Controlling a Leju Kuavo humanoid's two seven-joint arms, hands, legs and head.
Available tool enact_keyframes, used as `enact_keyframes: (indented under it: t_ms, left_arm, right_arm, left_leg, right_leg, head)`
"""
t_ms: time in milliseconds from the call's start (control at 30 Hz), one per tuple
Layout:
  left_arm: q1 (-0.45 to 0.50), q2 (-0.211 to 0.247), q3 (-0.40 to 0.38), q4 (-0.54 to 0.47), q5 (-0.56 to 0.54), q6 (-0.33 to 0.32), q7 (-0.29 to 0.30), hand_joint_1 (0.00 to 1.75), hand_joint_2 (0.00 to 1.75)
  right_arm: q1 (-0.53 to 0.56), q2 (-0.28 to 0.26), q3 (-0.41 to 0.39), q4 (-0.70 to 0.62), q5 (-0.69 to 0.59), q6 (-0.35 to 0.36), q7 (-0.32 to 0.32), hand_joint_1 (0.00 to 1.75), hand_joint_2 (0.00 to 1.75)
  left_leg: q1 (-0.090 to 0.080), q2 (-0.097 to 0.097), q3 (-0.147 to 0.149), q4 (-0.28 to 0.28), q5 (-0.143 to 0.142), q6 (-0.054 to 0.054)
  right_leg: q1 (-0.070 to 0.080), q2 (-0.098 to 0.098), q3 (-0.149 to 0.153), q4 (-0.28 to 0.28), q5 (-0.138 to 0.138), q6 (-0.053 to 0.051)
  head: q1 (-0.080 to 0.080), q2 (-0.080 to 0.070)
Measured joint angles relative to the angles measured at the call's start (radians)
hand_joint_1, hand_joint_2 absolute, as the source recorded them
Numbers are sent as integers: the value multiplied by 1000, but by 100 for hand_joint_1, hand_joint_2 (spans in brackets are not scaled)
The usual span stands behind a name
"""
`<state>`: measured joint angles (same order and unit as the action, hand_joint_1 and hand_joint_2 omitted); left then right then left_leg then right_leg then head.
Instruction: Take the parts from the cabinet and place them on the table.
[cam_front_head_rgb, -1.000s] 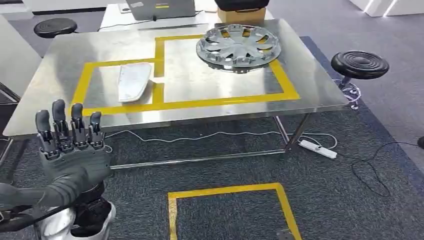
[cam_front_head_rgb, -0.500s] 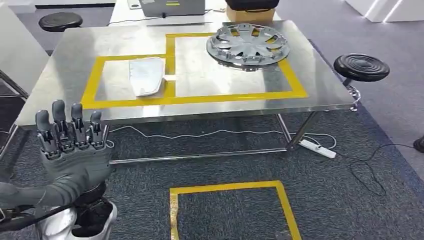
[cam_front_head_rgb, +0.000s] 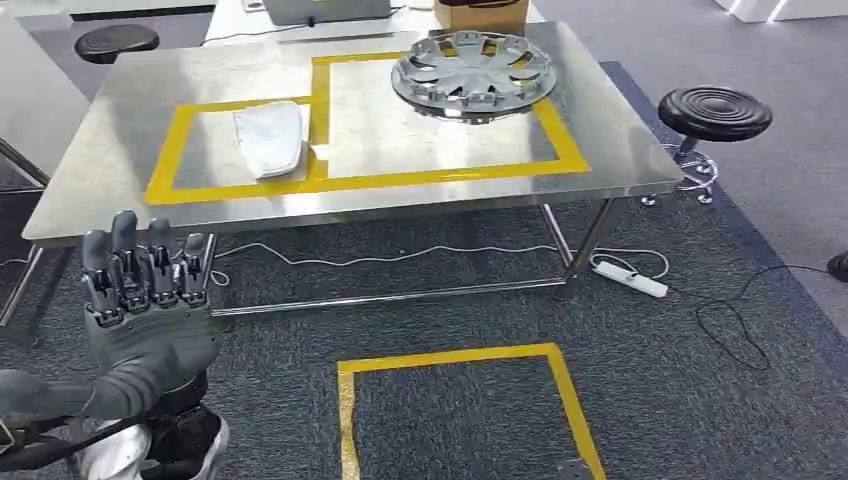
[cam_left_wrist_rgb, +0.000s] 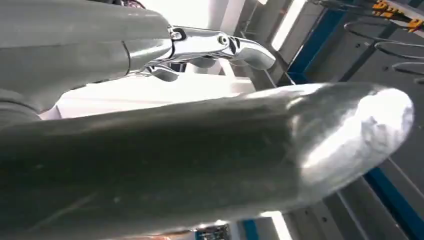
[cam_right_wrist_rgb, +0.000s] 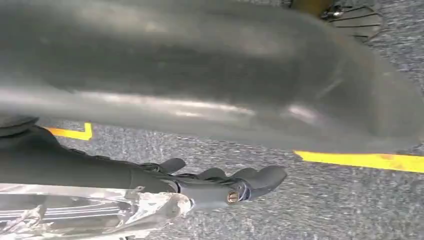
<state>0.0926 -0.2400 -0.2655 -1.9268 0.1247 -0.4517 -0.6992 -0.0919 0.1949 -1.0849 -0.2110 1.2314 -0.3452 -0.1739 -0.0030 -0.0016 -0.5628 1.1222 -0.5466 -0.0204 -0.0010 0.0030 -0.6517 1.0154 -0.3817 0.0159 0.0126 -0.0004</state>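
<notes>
On the steel table (cam_front_head_rgb: 400, 195), a silver wheel cover (cam_front_head_rgb: 472, 73) lies in the larger yellow-taped box. A white curved part (cam_front_head_rgb: 270, 138) lies in the smaller taped box to its left. My left hand (cam_front_head_rgb: 148, 310) is raised at the lower left, below the table's front edge, fingers upright and side by side, holding nothing. The left wrist view has the left hand (cam_left_wrist_rgb: 200, 165) with its thick thumb across the picture. My right hand (cam_right_wrist_rgb: 210, 80) hangs over the carpet; its dark fingers (cam_right_wrist_rgb: 225, 185) reach out and hold nothing.
A black stool (cam_front_head_rgb: 714, 112) stands right of the table and another (cam_front_head_rgb: 117, 42) at the far left. A power strip (cam_front_head_rgb: 630, 279) and cables lie on the carpet under the table. A yellow taped square (cam_front_head_rgb: 450, 357) marks the floor. A cardboard box (cam_front_head_rgb: 480, 12) sits behind the table.
The whole head view has shifted a little, so the camera moved. My left hand keeps the same raised pose and sits slightly lower in the picture. The white part on the table has turned slightly; the wheel cover has not moved.
</notes>
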Motion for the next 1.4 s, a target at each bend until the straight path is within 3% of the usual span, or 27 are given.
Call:
enact_keyframes:
  t_ms: [33,67,133,200,233,267,333,367,400,467,533,567,600,667,733,800,867,900,933,1000,1033,1100,1167,1233,1300,1367,1400]
  left_arm:
    - [0,0,0,0,-2,0,0,0,0]
    - [0,-1,0,-1,-3,-1,0,0,0]
    - [0,-1,0,-1,-3,-3,0,0,0]
    - [1,-1,0,-1,-3,-5,0,0,0]
    - [0,-2,0,-1,-3,-6,0,0,0]
    - [1,-2,0,-1,-3,-6,0,0,0]
    - [1,-2,0,-1,-3,-8,0,0,0]
    - [1,-2,0,-1,-3,-8,0,0,0]
    - [1,-2,0,-1,-3,-8,0,0,0]
    - [1,-2,0,-1,-3,-8,0,0,0]
    - [1,-2,0,-1,-3,-8,0,0,0]
    - [1,-2,0,-1,-3,-8,0,0,0]
    - [0,-2,0,-2,-2,-9,0,0,0]
    - [1,-2,0,-2,-2,-10,0,0,0]
    - [1,-2,0,-2,1,-12,0,0,0]
    - [1,-1,1,-2,2,-12,0,0,0]
    - [1,-1,1,-1,2,-11,0,0,0]
    - [1,0,1,-1,2,-10,0,0,0]
    - [1,0,2,0,2,-9,0,0,0]
    - [1,-1,2,0,0,-5,0,0,0]
    - [1,-1,2,0,0,-2,0,0,0]
    - [1,-1,2,0,-3,1,0,0,0]
    - [1,-2,2,0,-3,2,0,0,0]
    - [1,-2,2,0,-3,3,0,0,0]
    - [1,-2,2,1,-3,3,0,0,0]
    - [2,-2,2,3,-3,5,0,0,0]
    - [4,-2,2,6,-3,13,0,0,0]
  right_arm:
    - [-1,0,0,0,0,0,0,0,0]
    - [-1,0,0,0,1,0,0,0,0]
    - [0,0,0,0,2,0,0,0,0]
    - [0,0,0,0,1,-1,0,0,0]
    - [2,0,0,0,1,-1,0,0,0]
    - [5,0,-1,0,1,-1,0,0,0]
    - [6,0,-1,0,1,-1,1,0,0]
    - [5,0,-2,0,1,-1,1,0,0]
    - [4,0,-2,0,1,-1,1,0,0]
    - [5,0,-2,0,1,-1,1,0,0]
    - [2,-2,-2,0,1,-1,1,0,0]
    - [-2,-1,-2,0,1,-1,1,0,0]
    - [-6,-1,-2,0,2,-1,0,0,0]
    - [-5,-1,-2,0,2,-1,0,0,0]
    - [-3,-1,-2,1,1,-1,1,0,0]
    - [-6,-2,-3,0,1,-1,0,0,0]
    - [-6,-2,-3,0,1,-1,0,0,0]
    - [-5,-2,-3,0,1,-1,0,0,0]
    - [-4,-2,-3,0,1,-1,0,0,0]
    - [-5,-2,-3,0,1,-2,0,0,0]
    - [-5,-2,-3,0,1,-1,0,0,0]
    - [-4,-1,-3,0,1,-1,0,0,0]
    - [-5,-1,-3,0,1,-1,0,0,0]
    - [-4,-2,-3,0,1,-1,0,0,0]
    - [-1,-1,-3,0,1,-2,0,0,0]
    - [0,-2,-3,0,1,-2,0,0,0]
    - [1,-1,-3,0,1,-2,0,0,0]
  left_leg:
    - [-3,0,65,-94,25,9]
    - [-7,0,100,-153,22,14]
    - [-10,-1,81,-153,36,15]
    - [-13,-1,71,-154,56,27]
    - [-4,2,64,-159,72,33]
    - [-3,3,52,-159,81,38]
    - [-3,4,29,-159,101,43]
    - [-3,5,16,-158,113,43]
    - [-3,5,1,-157,124,42]
    - [-2,5,-28,-156,146,37]
    - [3,3,-50,-151,163,27]
    - [0,2,-59,-147,169,19]
    - [-2,2,-63,-143,175,14]
    - [-1,3,-62,-146,194,7]
    - [1,1,-74,-144,200,-4]
    - [3,1,-105,-65,88,-15]
    - [2,1,-148,99,-17,-19]
    - [2,1,-158,157,-31,-18]
    - [2,1,-151,175,-14,-15]
    - [0,1,-84,104,58,-2]
    - [-5,1,-21,18,82,10]
    - [-16,2,93,-142,53,27]
    - [-17,1,92,-168,45,27]
    - [-11,2,87,-176,65,40]
    - [-9,4,76,-176,77,49]
    - [-9,4,58,-175,92,50]
    - [-9,4,49,-174,99,49]
  right_leg:
    - [0,1,-6,0,9,3]
    - [4,2,-12,2,15,8]
    - [3,-2,-22,-2,36,19]
    - [0,-4,-23,-17,59,31]
    - [-2,-2,-32,-14,50,36]
    - [-1,-1,-47,15,-6,43]
    - [-4,-2,-80,160,-130,53]
    - [-4,-2,-95,239,-168,56]
    - [-4,-2,-98,295,-179,58]
    - [-6,-2,-40,270,-122,61]
    - [-11,-2,82,116,-77,67]
    - [-13,0,144,22,-113,74]
    - [-8,9,176,-33,-127,60]
    - [-5,10,159,-16,-117,46]
    - [-10,4,137,-16,-101,21]
    - [-9,3,116,-15,-77,2]
    - [-6,2,85,-15,-56,-3]
    - [-4,2,71,-15,-47,-3]
    - [-2,2,57,-15,-38,-4]
    - [3,1,33,-15,-18,-3]
    - [5,3,23,-15,-7,-3]
    - [10,4,14,-12,6,4]
    - [7,1,7,-14,24,13]
    - [6,0,2,-19,35,27]
    - [4,2,-25,47,-32,39]
    - [-1,2,-87,222,-127,49]
    - [-1,2,-105,287,-155,52]
  head:
    - [-1,0]
    - [0,0]
    - [2,0]
    - [0,0]
    - [0,0]
    - [3,0]
    - [5,0]
    - [5,0]
    - [5,0]
    - [5,0]
    - [5,0]
    - [6,0]
    - [6,0]
    - [5,0]
    - [6,0]
    - [-3,0]
    - [-4,0]
    - [-3,0]
    - [-3,0]
    - [-3,0]
    - [-3,0]
    - [-4,0]
    - [-3,0]
    - [-4,0]
    - [5,0]
    - [6,0]
    - [6,0]
